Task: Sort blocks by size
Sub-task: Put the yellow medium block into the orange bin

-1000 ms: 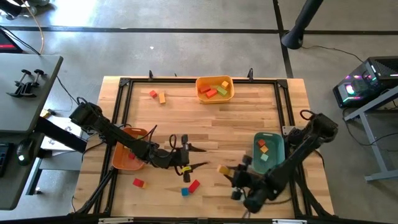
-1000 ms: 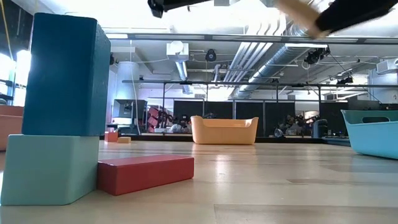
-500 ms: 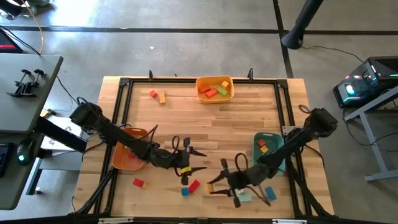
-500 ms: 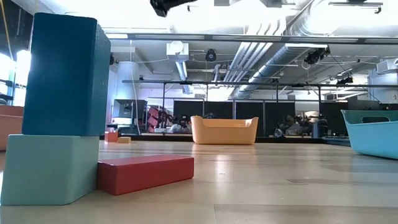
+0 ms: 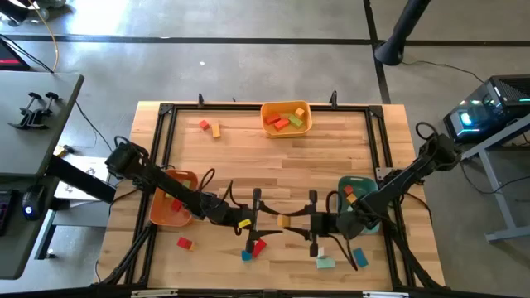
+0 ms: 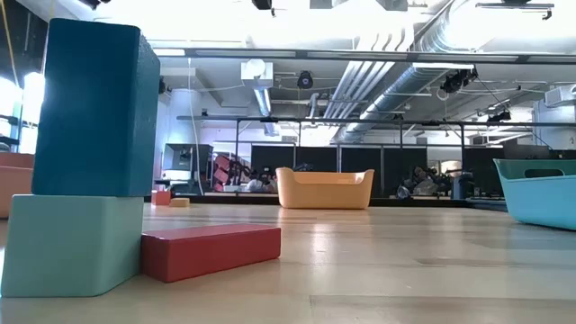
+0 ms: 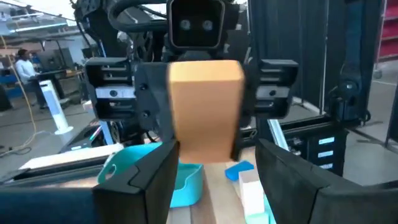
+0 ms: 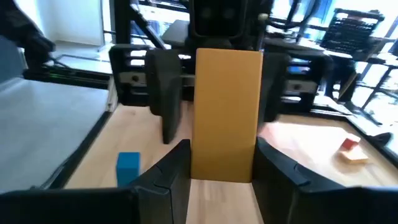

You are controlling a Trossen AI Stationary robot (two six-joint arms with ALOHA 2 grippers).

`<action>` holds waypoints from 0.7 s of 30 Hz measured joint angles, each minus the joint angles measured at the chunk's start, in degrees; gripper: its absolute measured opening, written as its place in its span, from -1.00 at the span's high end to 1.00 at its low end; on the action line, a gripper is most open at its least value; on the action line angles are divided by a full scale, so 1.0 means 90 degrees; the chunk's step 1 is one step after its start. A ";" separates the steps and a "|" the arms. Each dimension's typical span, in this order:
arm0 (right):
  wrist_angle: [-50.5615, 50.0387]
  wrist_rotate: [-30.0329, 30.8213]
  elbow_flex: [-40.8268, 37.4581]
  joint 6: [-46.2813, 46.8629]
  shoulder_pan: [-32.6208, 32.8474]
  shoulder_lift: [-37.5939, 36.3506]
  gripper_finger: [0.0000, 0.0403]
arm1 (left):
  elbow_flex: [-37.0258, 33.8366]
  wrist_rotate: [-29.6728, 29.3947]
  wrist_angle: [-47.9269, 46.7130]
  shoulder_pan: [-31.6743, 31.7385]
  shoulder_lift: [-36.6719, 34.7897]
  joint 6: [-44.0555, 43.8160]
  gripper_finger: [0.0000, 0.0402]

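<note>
Facing each other above the bench (image 5: pixel 331 157), the left gripper (image 5: pixel 263 217) and right gripper (image 5: pixel 308 223) have been brought together since a moment ago; an orange block (image 5: pixel 284 221) is clamped by the right gripper, the left's fingers spread around it—a handover is judged underway.

Reaching in high with the left arm (image 5: pixel 166 186), elbow bent, forearm laid out level above the surface, ending in the left pincer (image 5: pixel 269 222) with fingers (image 7: pixel 149 180) spread wide apart. Facing it nose to nose, straight ahead and just beside its fingertips, with the right pincer (image 5: pixel 296 222), carried on the right arm (image 5: pixel 397 182) stretched long and bent at the wrist. Clamping with the right pincer's fingers (image 8: pixel 168 177) on an orange block (image 5: pixel 284 221), held upright and poked between the left pincer's parted fingers
</note>
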 joint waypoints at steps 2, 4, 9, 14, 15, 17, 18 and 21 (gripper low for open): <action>0.0173 -0.0063 0.0000 0.0043 -0.0087 0.0140 0.35 | -0.0013 0.0065 0.0292 0.0008 0.0112 0.0005 0.00; 0.0308 0.0000 0.0000 0.0020 -0.0111 0.0225 0.35 | -0.0015 0.0089 0.0414 0.0011 0.0145 0.0001 0.00; 0.0399 0.0071 0.0000 0.0005 -0.0112 0.0246 0.35 | -0.0015 -0.0202 0.0517 0.0012 0.0143 -0.0126 0.00; 0.0586 0.0049 0.0001 -0.0073 -0.0087 0.0250 0.35 | -0.0015 0.0003 0.0797 0.0018 0.0143 -0.0157 0.00; 0.0596 0.0020 0.0002 -0.0073 -0.0086 0.0249 0.35 | -0.0015 0.0064 0.0833 0.0018 0.0143 -0.0144 0.00; 0.0611 -0.0014 0.0002 -0.0061 -0.0083 0.0251 0.35 | -0.0015 0.0116 0.0843 0.0018 0.0143 -0.0119 0.00; 0.0611 -0.0032 0.0002 -0.0022 -0.0083 0.0251 0.35 | -0.0015 0.0117 0.0846 0.0018 0.0143 -0.0133 0.00; 0.0642 -0.0091 0.0002 0.0017 -0.0086 0.0251 0.35 | -0.0012 0.0138 0.0878 0.0023 0.0143 -0.0197 0.00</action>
